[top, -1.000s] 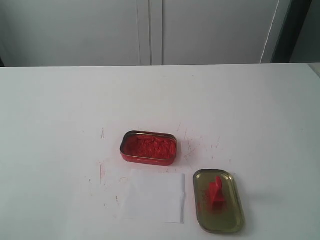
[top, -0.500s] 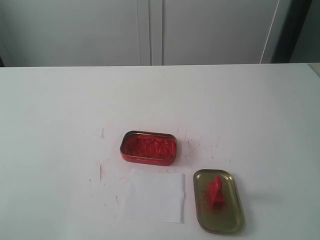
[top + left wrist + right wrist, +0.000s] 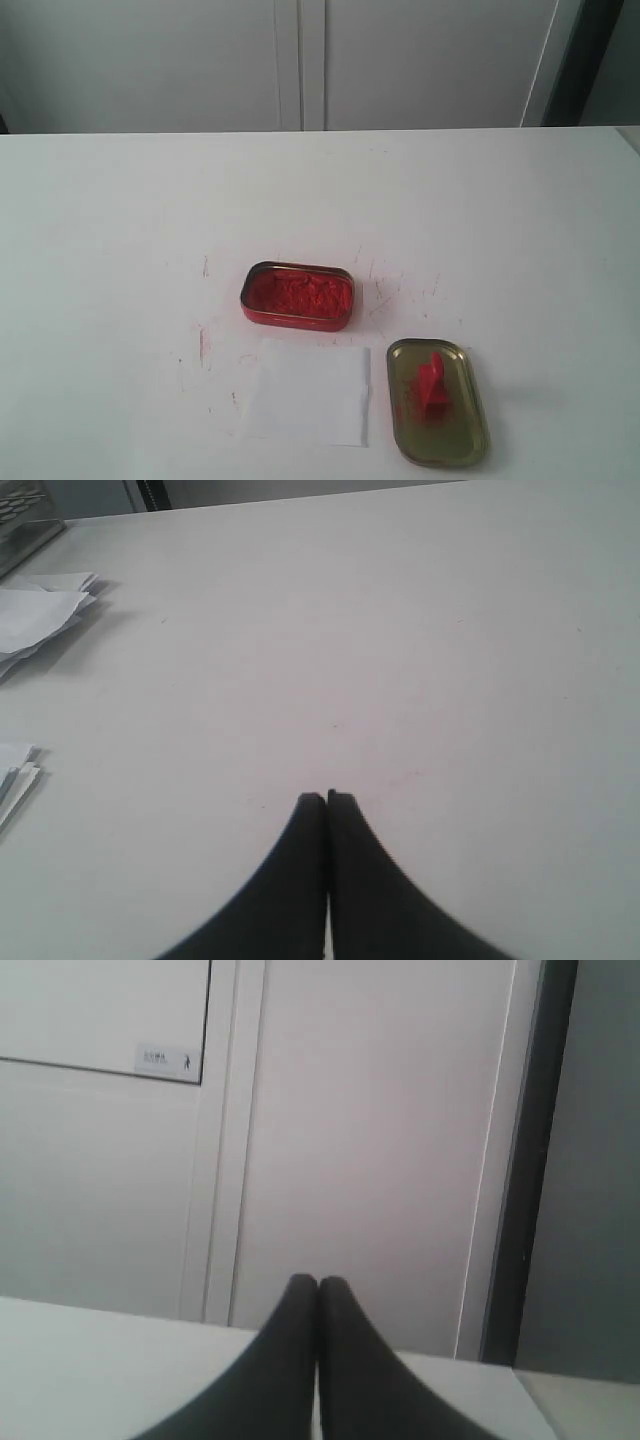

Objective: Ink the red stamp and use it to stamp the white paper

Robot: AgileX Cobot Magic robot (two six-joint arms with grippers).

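Note:
The red stamp (image 3: 432,379) stands inside the shallow gold lid (image 3: 437,401) near the table's front right. To its left lies the white paper (image 3: 312,394), flat on the table. Behind the paper sits the red tin of ink paste (image 3: 297,295), uncovered. Neither arm shows in the exterior view. My left gripper (image 3: 327,796) is shut with nothing between its black fingers, over bare table. Shut as well and holding nothing, my right gripper (image 3: 318,1280) points toward a wall beyond the table's edge. None of the task's things appear in either wrist view.
Red smudges mark the table (image 3: 400,200) around the tin. The left wrist view has loose white sheets (image 3: 35,615) at the table's edge. White cabinet doors (image 3: 300,60) stand behind the table.

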